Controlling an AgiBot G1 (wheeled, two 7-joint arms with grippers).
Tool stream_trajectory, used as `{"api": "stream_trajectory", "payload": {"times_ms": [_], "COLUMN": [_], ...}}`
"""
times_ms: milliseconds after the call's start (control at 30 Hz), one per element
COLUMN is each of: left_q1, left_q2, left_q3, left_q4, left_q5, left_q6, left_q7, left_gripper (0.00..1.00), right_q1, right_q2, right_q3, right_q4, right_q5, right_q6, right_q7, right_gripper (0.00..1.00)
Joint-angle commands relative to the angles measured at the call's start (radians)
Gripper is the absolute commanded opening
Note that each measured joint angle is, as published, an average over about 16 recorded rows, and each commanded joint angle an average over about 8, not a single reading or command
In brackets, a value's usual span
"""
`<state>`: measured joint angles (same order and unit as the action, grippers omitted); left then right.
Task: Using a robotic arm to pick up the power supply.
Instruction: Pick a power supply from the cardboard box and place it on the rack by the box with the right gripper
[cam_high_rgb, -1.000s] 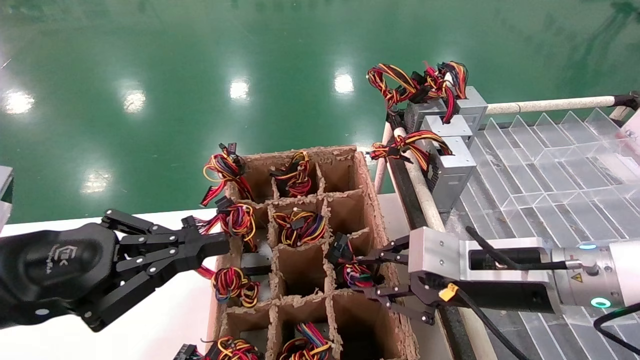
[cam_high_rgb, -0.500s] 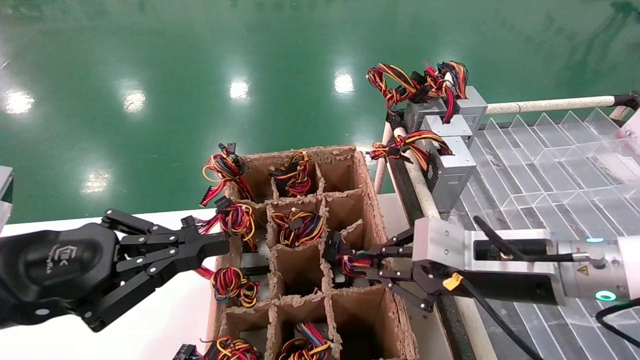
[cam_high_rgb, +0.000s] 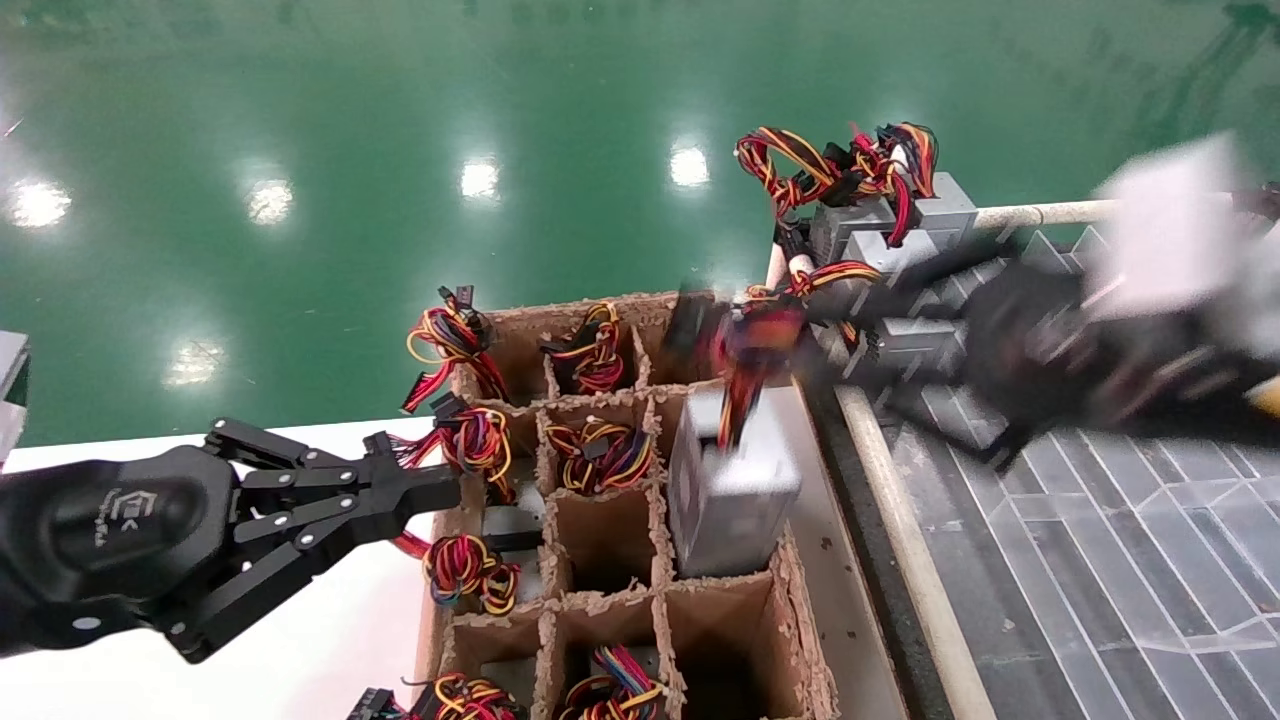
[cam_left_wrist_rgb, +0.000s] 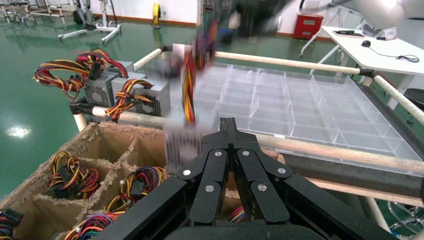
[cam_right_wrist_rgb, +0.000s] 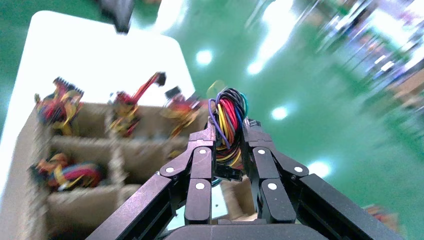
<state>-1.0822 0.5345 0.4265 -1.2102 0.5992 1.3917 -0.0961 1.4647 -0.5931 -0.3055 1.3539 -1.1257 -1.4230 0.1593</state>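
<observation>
The left gripper (cam_high_rgb: 440, 490), marked "TEK", rests closed beside the cardboard box (cam_high_rgb: 800, 640). The right gripper (cam_right_wrist_rgb: 229, 145) is clamped on the wire bundle (cam_right_wrist_rgb: 229, 122) of the power supply (cam_high_rgb: 730, 490), which hangs upright, half out of a compartment on the cardboard box's right side, wires on top.

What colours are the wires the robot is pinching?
Red, yellow, purple and black wires, clearest in the right wrist view.

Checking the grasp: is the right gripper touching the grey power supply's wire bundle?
Touching: the right wrist view shows the right gripper fingers clamped on the coloured wire bundle.
</observation>
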Motion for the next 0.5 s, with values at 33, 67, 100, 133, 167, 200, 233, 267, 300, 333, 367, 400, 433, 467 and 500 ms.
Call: {"api": "stream_trajectory", "payload": {"times_ms": [33, 67, 100, 133, 167, 200, 233, 267, 300, 333, 367, 400, 433, 467, 500], "left_q1": [0.0, 0.0, 0.0, 0.0, 0.0, 0.0, 0.0, 0.0, 0.0, 0.0, 0.0, 0.0, 0.0, 0.0, 0.0], "left_q2": [0.0, 0.0, 0.0, 0.0, 0.0, 0.0, 0.0, 0.0, 0.0, 0.0, 0.0, 0.0, 0.0, 0.0, 0.0], "left_q3": [0.0, 0.0, 0.0, 0.0, 0.0, 0.0, 0.0, 0.0, 0.0, 0.0, 0.0, 0.0, 0.0, 0.0, 0.0], "left_q4": [0.0, 0.0, 0.0, 0.0, 0.0, 0.0, 0.0, 0.0, 0.0, 0.0, 0.0, 0.0, 0.0, 0.0, 0.0], "left_q5": [0.0, 0.0, 0.0, 0.0, 0.0, 0.0, 0.0, 0.0, 0.0, 0.0, 0.0, 0.0, 0.0, 0.0, 0.0], "left_q6": [0.0, 0.0, 0.0, 0.0, 0.0, 0.0, 0.0, 0.0, 0.0, 0.0, 0.0, 0.0, 0.0, 0.0, 0.0], "left_q7": [0.0, 0.0, 0.0, 0.0, 0.0, 0.0, 0.0, 0.0, 0.0, 0.0, 0.0, 0.0, 0.0, 0.0, 0.0], "left_gripper": [0.0, 0.0, 0.0, 0.0, 0.0, 0.0, 0.0, 0.0, 0.0, 0.0, 0.0, 0.0, 0.0, 0.0, 0.0], "right_q1": [0.032, 0.053, 0.075, 0.098, 0.122, 0.146, 0.17, 0.194, 0.218, 0.241, 0.262, 0.283, 0.301, 0.318, 0.334], "right_q2": [0.026, 0.035, 0.042, 0.048, 0.054, 0.058, 0.061, 0.062, 0.062, 0.062, 0.061, 0.059, 0.056, 0.053, 0.05], "right_q3": [0.032, 0.042, 0.05, 0.056, 0.06, 0.063, 0.063, 0.063, 0.061, 0.058, 0.054, 0.05, 0.045, 0.04, 0.035], "right_q4": [-0.001, -0.002, -0.002, -0.002, -0.003, -0.003, -0.004, -0.005, -0.006, -0.008, -0.01, -0.013, -0.017, -0.022, -0.029], "right_q5": [0.047, 0.051, 0.049, 0.043, 0.035, 0.021, 0.005, -0.014, -0.035, -0.056, -0.079, -0.103, -0.127, -0.151, -0.175], "right_q6": [-0.017, -0.022, -0.027, -0.03, -0.033, -0.036, -0.038, -0.039, -0.041, -0.041, -0.041, -0.04, -0.038, -0.036, -0.034], "right_q7": [0.001, -0.008, -0.018, -0.03, -0.043, -0.056, -0.071, -0.086, -0.102, -0.118, -0.134, -0.15, -0.166, -0.182, -0.199], "right_gripper": [0.0, 0.0, 0.0, 0.0, 0.0, 0.0, 0.0, 0.0, 0.0, 0.0, 0.0, 0.0, 0.0, 0.0, 0.0]}}
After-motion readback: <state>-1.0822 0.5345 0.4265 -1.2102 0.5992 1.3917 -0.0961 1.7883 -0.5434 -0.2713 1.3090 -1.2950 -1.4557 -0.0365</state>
